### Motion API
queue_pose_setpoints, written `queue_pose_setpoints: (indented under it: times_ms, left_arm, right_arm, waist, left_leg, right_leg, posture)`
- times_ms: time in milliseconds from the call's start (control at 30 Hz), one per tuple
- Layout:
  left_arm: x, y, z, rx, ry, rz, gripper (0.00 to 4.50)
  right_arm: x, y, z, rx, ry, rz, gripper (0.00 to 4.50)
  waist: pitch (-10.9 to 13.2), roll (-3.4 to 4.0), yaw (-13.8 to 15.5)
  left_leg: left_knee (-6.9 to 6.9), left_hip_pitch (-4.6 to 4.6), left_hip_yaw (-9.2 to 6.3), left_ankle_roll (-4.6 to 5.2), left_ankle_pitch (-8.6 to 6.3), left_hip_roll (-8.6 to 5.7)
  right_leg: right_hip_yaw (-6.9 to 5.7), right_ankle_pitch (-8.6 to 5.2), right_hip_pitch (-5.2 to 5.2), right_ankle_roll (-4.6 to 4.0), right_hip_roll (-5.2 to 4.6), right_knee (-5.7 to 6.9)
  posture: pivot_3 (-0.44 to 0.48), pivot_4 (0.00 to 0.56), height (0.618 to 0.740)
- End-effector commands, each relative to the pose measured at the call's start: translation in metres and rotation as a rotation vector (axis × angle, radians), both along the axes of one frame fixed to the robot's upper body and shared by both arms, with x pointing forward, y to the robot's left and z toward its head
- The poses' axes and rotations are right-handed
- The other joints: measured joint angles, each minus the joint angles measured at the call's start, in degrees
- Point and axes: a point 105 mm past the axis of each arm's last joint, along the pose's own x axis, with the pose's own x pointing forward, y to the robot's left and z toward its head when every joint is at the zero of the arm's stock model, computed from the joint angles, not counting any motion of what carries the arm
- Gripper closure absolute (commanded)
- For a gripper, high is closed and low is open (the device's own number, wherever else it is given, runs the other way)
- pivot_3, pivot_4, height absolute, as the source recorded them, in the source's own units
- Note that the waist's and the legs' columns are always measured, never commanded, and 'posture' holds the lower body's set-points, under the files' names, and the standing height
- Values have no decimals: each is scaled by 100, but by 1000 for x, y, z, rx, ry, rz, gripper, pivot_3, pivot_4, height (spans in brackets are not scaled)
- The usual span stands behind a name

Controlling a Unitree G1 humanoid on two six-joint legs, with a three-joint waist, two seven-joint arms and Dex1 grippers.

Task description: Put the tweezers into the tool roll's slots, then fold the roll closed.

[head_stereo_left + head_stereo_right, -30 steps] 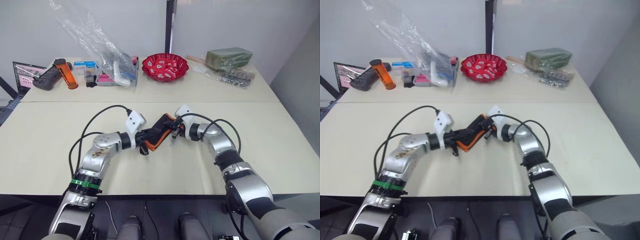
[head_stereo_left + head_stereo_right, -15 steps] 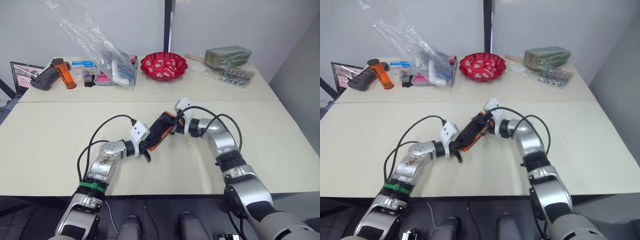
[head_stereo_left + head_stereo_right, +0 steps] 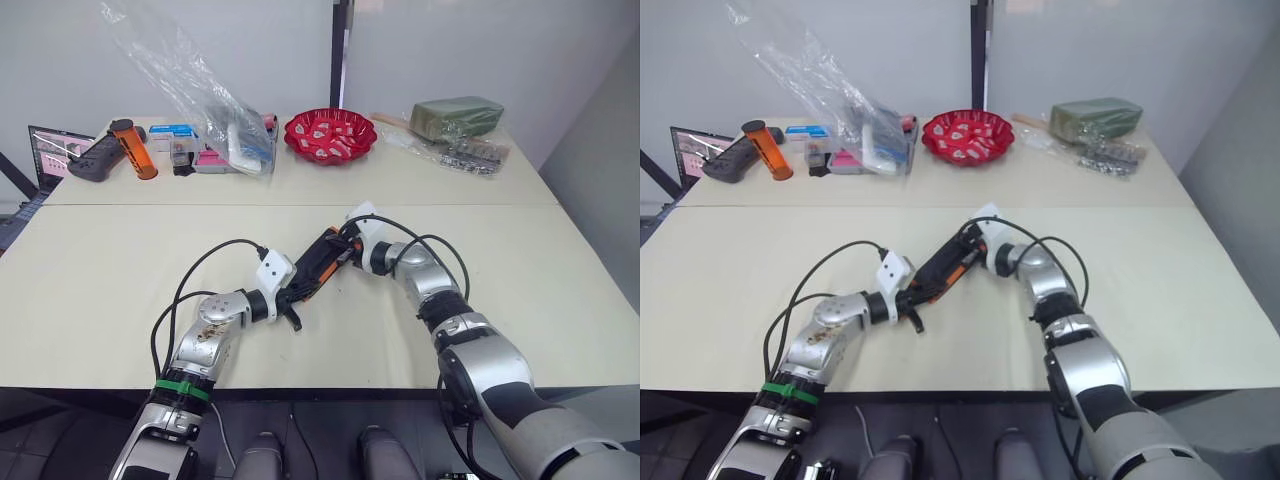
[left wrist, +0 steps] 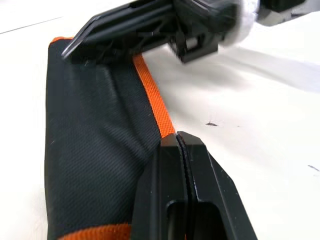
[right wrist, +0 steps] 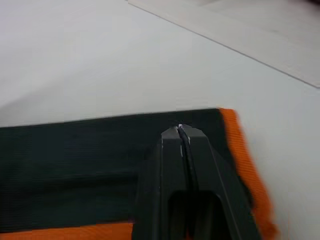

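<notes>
**Roll pressed from both ends at table centre**

The roll is seen lying on the cream table, near its centre, folded into a narrow black strip with orange trim, running from 7 o'clock up to 1 o'clock in the head views. The left gripper is placed at the roll's 7 o'clock end; in the left wrist view its 2 fingers are pressed tip to tip, clenched with no gap, lying on the black fabric just beside the orange edge. Whether any fabric is pinched between them cannot be told. The right gripper is set at the roll's 1 o'clock end; in the right wrist view its fingers are likewise closed together, resting over the black cloth close to an orange-bordered corner, and a grasp cannot be confirmed. The right gripper is also seen in the left wrist view, at the far end of the roll.

At 12 o'clock, well apart from the roll, a red bowl is stood. A clear plastic bag is seen at 11 o'clock.
</notes>
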Motion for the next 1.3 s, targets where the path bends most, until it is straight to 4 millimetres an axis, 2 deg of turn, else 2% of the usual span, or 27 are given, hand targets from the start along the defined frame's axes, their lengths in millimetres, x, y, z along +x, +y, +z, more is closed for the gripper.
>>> queue_pose_setpoints:
  times_ms: [33,100,167,233,333,400,467,567,633,700,733,800,933,1000,1067,1133,1300]
  left_arm:
    - [-6,11,-28,21,95,59,4486]
    - [-6,12,-27,-7,96,76,4486]
    - [-6,12,-18,-71,87,83,4486]
    - [-9,7,7,-178,36,49,4486]
    - [-15,7,48,-301,-52,16,4486]
    - [-19,17,73,-300,-114,34,4486]
    - [-22,28,85,-271,-151,63,4486]
    - [-23,70,101,-211,-208,211,3728]
    - [-33,103,92,-107,-191,298,3095]
    - [-43,123,87,-48,-182,348,2372]
    - [-49,146,81,-9,-178,426,2062]
    - [-62,177,72,56,-163,515,1395]
    - [-81,216,64,131,-156,650,38]
    - [-89,235,59,111,-134,735,11]
    - [-105,245,48,89,-62,757,11]
    - [-116,255,46,110,-48,791,11]
    - [-119,259,42,182,-76,803,11]
  right_arm:
    - [-2,-21,-25,-35,75,-80,4500]
    - [0,-26,-23,-29,57,-89,4500]
    - [1,-23,-10,22,5,-65,4500]
    - [1,-13,17,127,-94,0,4500]
    - [-1,-10,47,244,-183,65,4500]
    - [-7,-10,67,296,-235,147,4500]
    - [-13,-12,77,279,-271,205,4500]
    - [-24,-27,86,213,-304,274,3715]
    - [-30,-46,91,175,-308,283,3033]
    - [-35,-60,94,159,-308,280,2300]
    - [-39,-72,92,152,-298,268,1974]
    - [-46,-92,87,133,-274,241,1290]
    - [-60,-120,71,112,-231,185,0]
    - [-68,-131,63,97,-215,161,0]
    - [-77,-147,52,100,-195,108,0]
    - [-85,-160,44,78,-188,69,0]
    - [-95,-173,33,94,-140,45,0]
  waist:
    - [-1,1,-4]
    - [-6,10,-7]
    - [-7,11,-8]
    - [-5,12,-10]
    - [12,11,-15]
    - [14,11,-16]
    - [15,11,-17]
    - [15,12,-7]
    - [16,13,-11]
    - [20,21,-14]
    - [24,24,-3]
    - [25,24,-4]
    - [28,21,51]
    - [29,21,66]
    - [28,20,70]
    - [29,20,73]
    - [31,16,90]
  left_leg:
    - [-5,16,0,1,-1,0]
    - [-14,47,0,6,-4,3]
    - [-13,46,0,6,-4,3]
    - [-11,42,0,6,-4,4]
    - [-10,17,-1,6,-4,4]
    - [-1,-24,-2,4,-3,3]
    - [10,-72,-4,2,-1,2]
    - [7,-64,-4,2,-1,-2]
    - [0,-61,-4,3,-2,-1]
    - [-8,-61,-1,3,-3,0]
    - [-7,-62,-1,4,-3,-1]
    - [-11,-68,1,4,-3,5]
    - [-6,-71,4,3,-3,4]
    - [-4,-71,5,3,-3,4]
    - [-2,-72,7,3,-3,5]
    - [-5,-71,9,2,-4,4]
    - [-1,-69,11,1,-3,6]
  right_leg:
    - [0,-1,15,0,0,-1]
    - [-1,-11,54,3,2,-29]
    - [-1,-14,58,6,2,-37]
    - [-1,-13,56,4,2,-37]
    - [-1,-11,34,3,2,-37]
    - [-1,-9,-1,1,1,-32]
    - [0,-5,-52,1,0,-17]
    - [0,-4,-55,0,-3,8]
    - [0,-5,-55,1,-2,4]
    - [0,-6,-56,0,-2,-7]
    - [1,-6,-55,0,-3,-8]
    - [-1,-7,-55,-1,1,-38]
    - [-1,-7,-53,-1,-1,-40]
    - [-1,-7,-51,-1,-2,-41]
    - [0,-7,-50,-1,-2,-41]
    - [1,-7,-49,0,-5,-45]
    - [1,-8,-50,1,-2,-44]
  posture:
    - [0,150,740]
    - [0,150,740]
    - [0,150,740]
    - [0,150,740]
    - [0,150,740]
    - [0,150,740]
    - [0,150,740]
    - [0,150,740]
    - [0,150,740]
    - [0,150,740]
    - [0,150,740]
    - [0,150,740]
    - [0,150,740]
    - [0,150,740]
    - [0,150,740]
    - [0,150,740]
    - [0,150,740]
